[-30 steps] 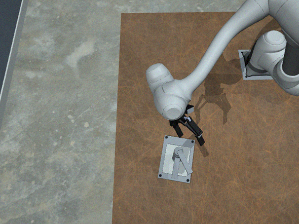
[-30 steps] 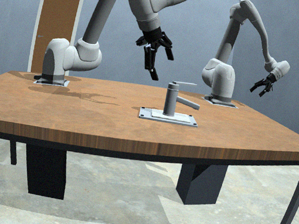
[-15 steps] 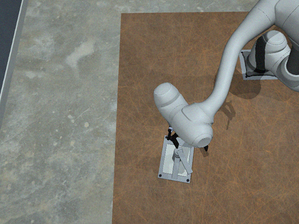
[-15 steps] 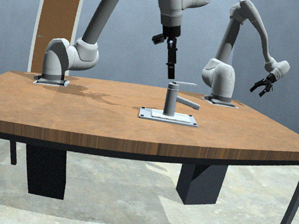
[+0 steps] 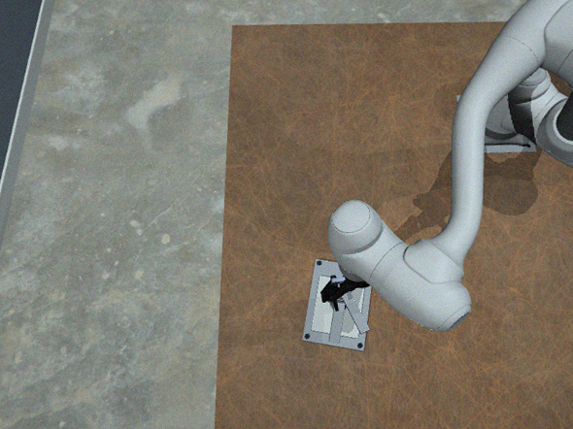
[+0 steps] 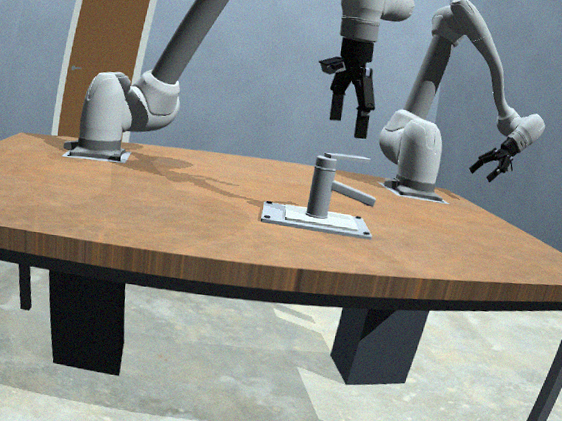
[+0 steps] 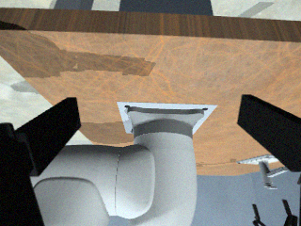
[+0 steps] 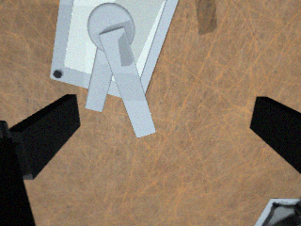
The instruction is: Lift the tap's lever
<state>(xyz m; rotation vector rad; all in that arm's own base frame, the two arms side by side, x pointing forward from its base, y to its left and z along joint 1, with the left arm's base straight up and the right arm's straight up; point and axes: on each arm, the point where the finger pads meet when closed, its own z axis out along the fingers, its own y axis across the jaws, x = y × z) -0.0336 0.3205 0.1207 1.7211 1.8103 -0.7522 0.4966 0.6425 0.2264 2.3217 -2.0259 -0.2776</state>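
The worktop (image 5: 372, 127) (image 6: 167, 207) (image 7: 188, 61) (image 8: 198, 165) is brown with fine orange streaks. The tap (image 6: 320, 192) (image 8: 110, 21) is plain grey, and each tool (image 5: 331, 290) (image 6: 351, 101) (image 7: 277, 132) (image 8: 277, 134) is black. Both arms (image 5: 468, 170) (image 6: 101, 111) (image 7: 169, 174) are light grey.

tap (image 5: 356, 313) (image 6: 320, 189) (image 7: 267, 175) (image 8: 111, 25) on plate (image 5: 335, 333) (image 6: 315, 226) (image 7: 251, 160) (image 8: 75, 78) | plate on table (image 5: 275, 182) (image 6: 166, 217) (image 7: 188, 61) (image 8: 198, 174) | lever (image 5: 356, 314) (image 6: 350, 156) (image 8: 128, 85) above spout (image 5: 338, 324) (image 6: 354, 192) (image 8: 100, 89)
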